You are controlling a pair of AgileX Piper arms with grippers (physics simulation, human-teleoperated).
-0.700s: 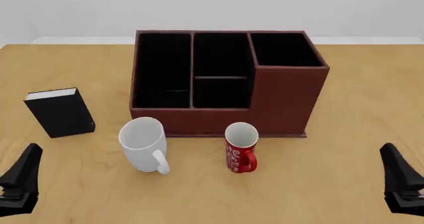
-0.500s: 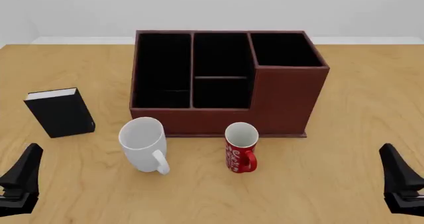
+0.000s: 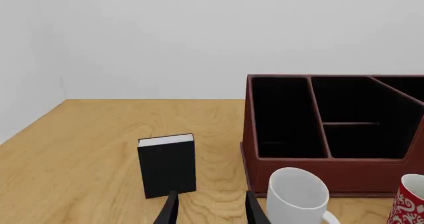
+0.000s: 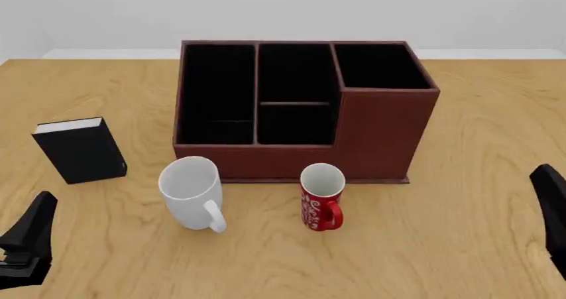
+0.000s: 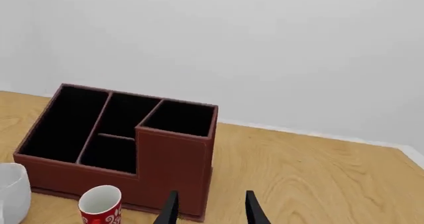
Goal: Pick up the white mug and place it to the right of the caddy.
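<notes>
The white mug [image 4: 190,193] stands upright in front of the caddy's [image 4: 380,133] left half, handle toward the near side. The dark red-brown caddy sits mid-table. My left gripper [image 4: 26,242] hovers at the near left corner, open and holding nothing, well short of the mug. My right gripper [image 4: 553,223] is at the near right edge, open too. The left wrist view shows the left gripper [image 3: 210,214] with the white mug [image 3: 298,196] beside its fingers and the caddy [image 3: 371,174] behind. In the right wrist view the right gripper [image 5: 210,211] faces the caddy [image 5: 172,169]; the white mug [image 5: 12,189] is cut off at the edge.
A smaller red mug [image 4: 321,196] with white lettering stands in front of the caddy, right of the white mug. A black book [image 4: 79,150] stands upright at the left. Bare wood lies to the right of the caddy.
The right gripper has shifted rightward and up in the front view, now partly out of frame. The left gripper and all objects have stayed put.
</notes>
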